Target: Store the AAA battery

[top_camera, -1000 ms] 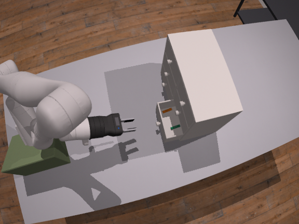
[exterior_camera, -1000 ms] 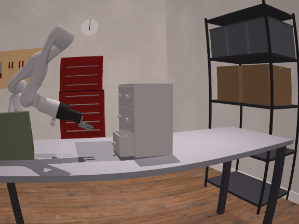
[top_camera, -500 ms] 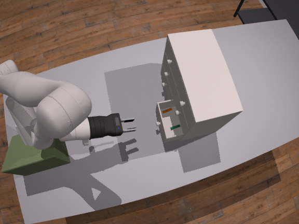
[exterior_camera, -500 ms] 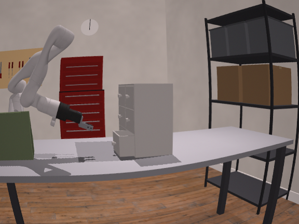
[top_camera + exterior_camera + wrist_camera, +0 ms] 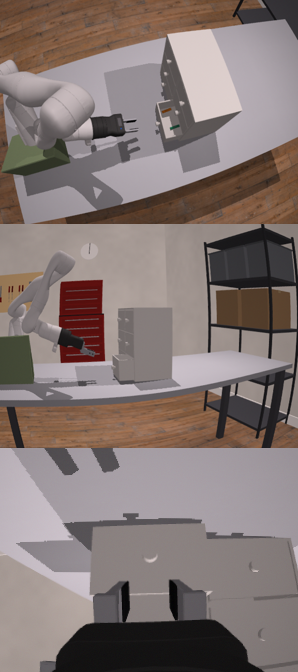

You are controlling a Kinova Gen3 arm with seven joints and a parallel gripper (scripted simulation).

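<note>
Counted: one grey table (image 5: 253, 65), one pale chest (image 5: 202, 72) standing on it, one white arm (image 5: 64, 109) on one green base block (image 5: 23, 158).

Chest front carried six knobs, two columns by three rows, so six drawers. Five sat flush. One, the bottom drawer (image 5: 158, 114) on the side nearer the table's front edge, was pulled partway out and stayed level in the exterior view.

The gripper (image 5: 132, 125) hung above the table, well apart from the open drawer, and pointed at the drawer front. Its two fingers were spread partway with nothing between them. In the wrist view the drawer's knob (image 5: 150, 559) lined up with the gap between the fingers.

Open drawer held two small bar-shaped things: one orange piece (image 5: 166, 110) and one green piece (image 5: 175, 127). Both lay flat on the drawer floor. Their long axes were parallel, running front to back along the drawer's pull direction. They lay well apart, the orange one toward one side wall and the green one toward the other, partly under the chest's edge. Both were too small to read ends or markings, so which of them was an AAA battery could not be told.

The loose AAA battery on the table could not be made out in any view, so its place, heading and look went unrecorded.
</note>
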